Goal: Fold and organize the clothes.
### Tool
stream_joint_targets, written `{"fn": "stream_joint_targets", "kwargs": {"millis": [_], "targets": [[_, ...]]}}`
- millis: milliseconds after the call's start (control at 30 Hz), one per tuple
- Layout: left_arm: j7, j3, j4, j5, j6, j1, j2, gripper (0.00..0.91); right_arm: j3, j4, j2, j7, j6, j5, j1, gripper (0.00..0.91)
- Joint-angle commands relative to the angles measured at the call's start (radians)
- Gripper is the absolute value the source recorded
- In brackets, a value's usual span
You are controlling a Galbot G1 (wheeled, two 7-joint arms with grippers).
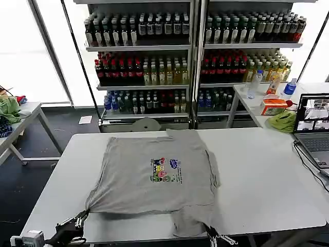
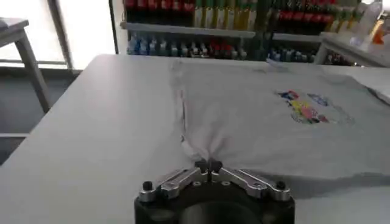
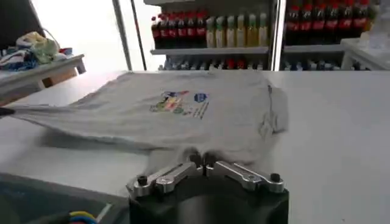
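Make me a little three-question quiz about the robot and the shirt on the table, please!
1. True or false: the grey T-shirt lies on the white table with its print facing up.
2. What does the left gripper hold? A) a bottle B) a corner of the shirt C) nothing
3. Fill in: the right gripper has its fingers shut on the shirt's near ____.

Key: 1 true. 2 B. 3 edge.

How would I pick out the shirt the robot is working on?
Find the big white table in front of the drink shelves. Spread across its middle lies a light grey short-sleeved shirt of soft fabric. Unlike the lime-green cloth nearby, it bears a small multicoloured chest print.
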Motion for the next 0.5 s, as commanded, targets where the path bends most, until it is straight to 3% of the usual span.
{"fn": "stream_joint_targets", "kwargs": {"millis": [33,500], "targets": [[0.003,-0.006,0.02,-0.031,0.007,-0.104,0.043,0.01,0.0,-0.045,0.022,0.0,0.01,-0.003,0.178,0.0],[0.026,0.163,0.253,-0.093,0.008,-0.472,0.175,0.01,-0.094,-0.266,0.03,0.049,-0.065,0.054,0.636,0.0]]}}
